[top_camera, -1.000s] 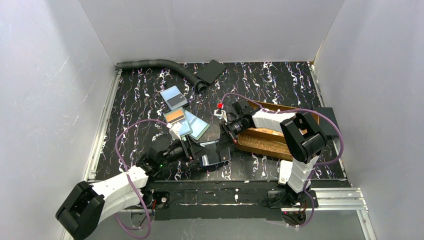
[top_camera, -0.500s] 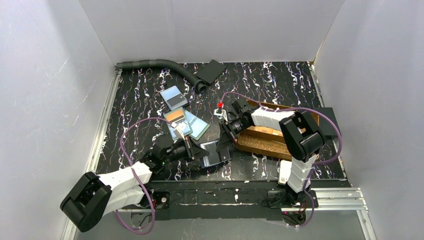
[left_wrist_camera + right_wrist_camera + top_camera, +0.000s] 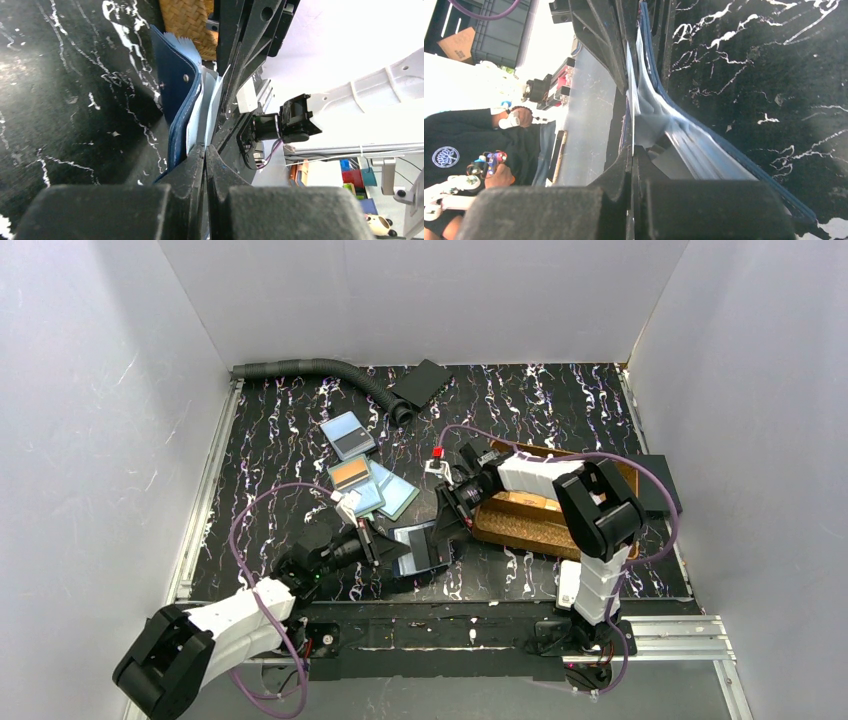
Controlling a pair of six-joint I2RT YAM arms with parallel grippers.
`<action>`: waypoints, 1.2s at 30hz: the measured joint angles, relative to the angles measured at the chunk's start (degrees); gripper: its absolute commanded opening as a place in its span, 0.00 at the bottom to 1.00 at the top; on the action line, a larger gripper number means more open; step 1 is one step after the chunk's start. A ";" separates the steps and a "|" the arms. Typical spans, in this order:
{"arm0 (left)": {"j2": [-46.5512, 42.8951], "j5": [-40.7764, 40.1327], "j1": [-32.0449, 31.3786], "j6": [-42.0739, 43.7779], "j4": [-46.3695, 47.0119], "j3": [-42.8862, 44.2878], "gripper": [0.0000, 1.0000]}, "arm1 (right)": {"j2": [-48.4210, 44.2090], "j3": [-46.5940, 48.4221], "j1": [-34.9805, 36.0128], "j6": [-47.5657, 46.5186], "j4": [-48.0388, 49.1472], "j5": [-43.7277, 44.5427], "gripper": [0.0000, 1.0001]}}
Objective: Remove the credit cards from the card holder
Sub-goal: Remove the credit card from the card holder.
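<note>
The navy card holder [image 3: 421, 549] stands on edge, partly open, between my two grippers. My left gripper [image 3: 390, 551] is shut at its near-left edge; in the left wrist view its jaws [image 3: 205, 148] pinch a thin pale-blue sleeve page [image 3: 194, 125] sticking out beside the navy cover [image 3: 175, 85]. My right gripper [image 3: 447, 524] is shut on the holder's far side, its jaws [image 3: 631, 150] clamped on a thin sleeve page [image 3: 631, 85]; clear sleeves [image 3: 674, 130] fan out to the right. Three other card holders lie loose: blue-grey [image 3: 347, 435], orange [image 3: 350, 473], teal [image 3: 396, 492].
A brown woven tray [image 3: 545, 525] sits under the right arm. A grey corrugated hose [image 3: 310, 368] and a flat black rectangle [image 3: 421, 383] lie at the back. A small red-topped object [image 3: 438, 452] stands near the right wrist. White walls enclose the table.
My left gripper has gone from open to shut at the holder's edge. The holder and the left arm have shifted slightly left; the right gripper stays shut.
</note>
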 measured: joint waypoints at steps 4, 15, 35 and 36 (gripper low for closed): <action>0.46 0.04 0.50 0.28 0.28 -1.16 0.00 | 2.16 0.34 -0.34 -2.30 -2.49 0.85 0.01; 3.69 -0.89 4.25 1.27 1.30 -3.62 0.00 | 5.39 3.92 -0.41 -11.05 -11.16 7.92 0.01; 2.80 -4.20 5.37 4.66 -15.06 4.12 0.00 | -5.52 10.26 -1.23 -41.15 -35.36 13.45 0.01; 2.77 -4.20 5.41 4.83 -16.06 4.76 0.00 | -5.56 10.28 -1.30 -42.35 -36.27 13.33 0.01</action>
